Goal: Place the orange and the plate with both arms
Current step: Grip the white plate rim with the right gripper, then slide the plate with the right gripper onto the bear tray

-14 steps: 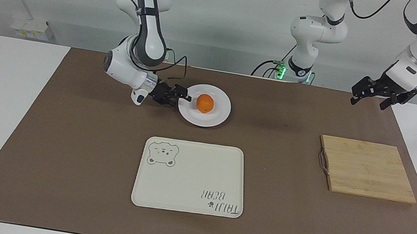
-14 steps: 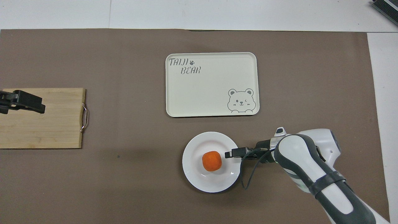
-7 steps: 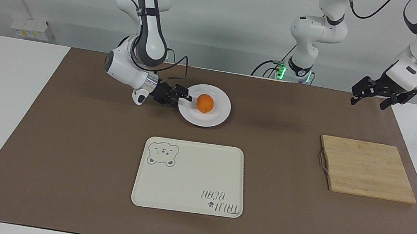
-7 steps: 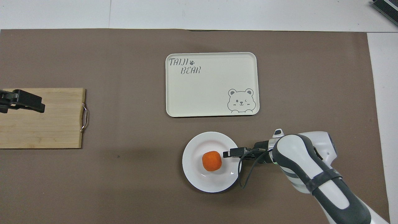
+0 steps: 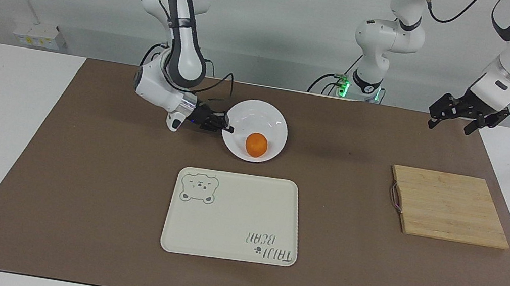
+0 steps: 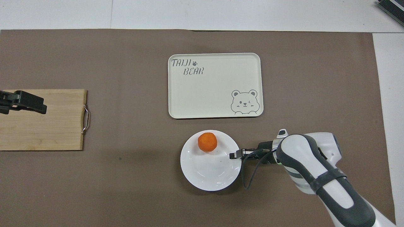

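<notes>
The white plate (image 5: 259, 115) (image 6: 208, 173) is held off the brown mat and tilted, with the rim nearer to the robots raised. The orange (image 5: 256, 144) (image 6: 207, 142) lies inside it against the low rim, on the side toward the cream tray. My right gripper (image 5: 226, 128) (image 6: 235, 154) is shut on the plate's rim at the side toward the right arm's end. My left gripper (image 5: 450, 124) (image 6: 38, 107) hangs open and empty in the air at the left arm's end, above the wooden board's area, and waits.
A cream bear tray (image 5: 233, 216) (image 6: 214, 85) lies farther from the robots than the plate. A wooden cutting board (image 5: 449, 207) (image 6: 47, 126) with a metal handle lies toward the left arm's end. The brown mat (image 5: 74, 186) covers the table.
The right gripper has lifted and tilted the plate. The orange has rolled from the plate's middle to the rim toward the tray. The left arm has hardly moved.
</notes>
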Controlling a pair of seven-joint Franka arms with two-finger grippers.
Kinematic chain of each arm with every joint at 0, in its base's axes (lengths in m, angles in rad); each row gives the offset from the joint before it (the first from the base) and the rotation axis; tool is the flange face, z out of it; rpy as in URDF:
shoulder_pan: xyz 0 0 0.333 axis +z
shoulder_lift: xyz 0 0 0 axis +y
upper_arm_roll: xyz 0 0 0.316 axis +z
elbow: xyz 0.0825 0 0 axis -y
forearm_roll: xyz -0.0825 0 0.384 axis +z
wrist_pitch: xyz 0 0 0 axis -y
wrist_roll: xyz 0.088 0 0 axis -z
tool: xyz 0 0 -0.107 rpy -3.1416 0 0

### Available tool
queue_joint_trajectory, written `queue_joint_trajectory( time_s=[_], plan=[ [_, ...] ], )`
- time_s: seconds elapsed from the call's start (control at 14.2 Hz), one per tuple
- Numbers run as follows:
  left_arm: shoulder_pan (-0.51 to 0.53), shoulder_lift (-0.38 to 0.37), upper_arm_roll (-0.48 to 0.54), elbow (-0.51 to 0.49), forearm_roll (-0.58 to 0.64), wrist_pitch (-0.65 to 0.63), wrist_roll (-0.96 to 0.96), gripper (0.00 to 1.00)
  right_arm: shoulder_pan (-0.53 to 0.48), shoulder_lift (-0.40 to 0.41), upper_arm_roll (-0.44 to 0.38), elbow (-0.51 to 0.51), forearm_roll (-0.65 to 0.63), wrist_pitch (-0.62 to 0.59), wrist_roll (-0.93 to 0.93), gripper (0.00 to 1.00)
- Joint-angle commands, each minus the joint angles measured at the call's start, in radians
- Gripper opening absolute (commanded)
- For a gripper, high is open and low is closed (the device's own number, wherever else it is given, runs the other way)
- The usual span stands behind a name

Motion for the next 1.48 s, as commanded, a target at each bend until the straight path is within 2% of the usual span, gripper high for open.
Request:
queue_joint_trajectory(
  time_s=[0.0, 0.28, 0.57, 0.85, 1.2, 1.41],
  plan=[
    [-0.007, -0.022, 0.002, -0.022, 0.017, 0.003, -0.010, 1.00, -0.030, 0.032, 0.003, 0.041, 0.039, -0.007, -0.101, 0.00],
    [-0.007, -0.020, 0.000, -0.022, 0.016, 0.005, -0.012, 1.00, -0.075, 0.045, 0.003, 0.086, 0.138, -0.065, -0.230, 0.00],
    [-0.007, -0.019, 0.002, -0.019, 0.017, -0.001, -0.012, 1.00, -0.096, 0.083, 0.001, 0.191, 0.178, -0.094, -0.227, 0.00],
    [-0.001, 0.015, 0.002, 0.062, 0.014, -0.112, -0.019, 1.00, -0.096, 0.189, -0.002, 0.387, 0.157, -0.087, -0.091, 0.00],
    [-0.001, 0.009, 0.000, 0.056, 0.013, -0.083, -0.022, 1.00, -0.116, 0.365, -0.002, 0.637, 0.128, -0.079, -0.004, 0.00],
    [-0.001, 0.009, 0.000, 0.055, 0.014, -0.074, -0.022, 1.00, -0.119, 0.436, -0.002, 0.698, 0.109, -0.074, -0.006, 0.00]
  ],
)
